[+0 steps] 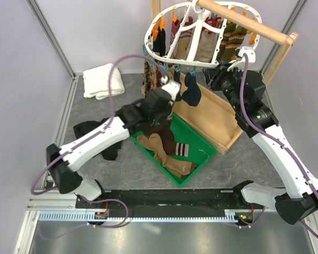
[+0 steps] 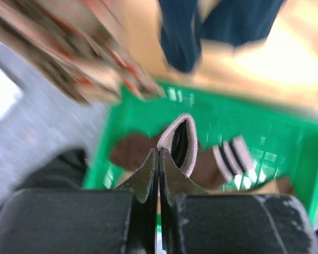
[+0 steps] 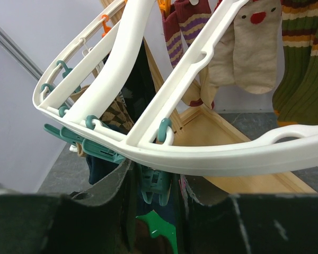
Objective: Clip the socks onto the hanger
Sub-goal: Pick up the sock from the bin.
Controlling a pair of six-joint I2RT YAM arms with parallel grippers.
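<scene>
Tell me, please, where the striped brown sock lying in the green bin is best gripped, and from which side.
Take the striped brown sock by its striped end, probably from straight above. That end lies flat and uncovered next to the tan socks, near the middle of the green bin, whose raised walls would hinder a sideways approach.

The white oval hanger hangs tilted under a wooden rail, with orange and teal clips dangling from its rim. Striped and beige socks hang from its far side, and a navy pair from the near edge. One teal clip sits gripped between the fingers of the right hand. A dark sock with a pale cuff stands upright, pinched in the closed left hand. Tan socks and a brown white-striped sock lie in the green bin.
</scene>
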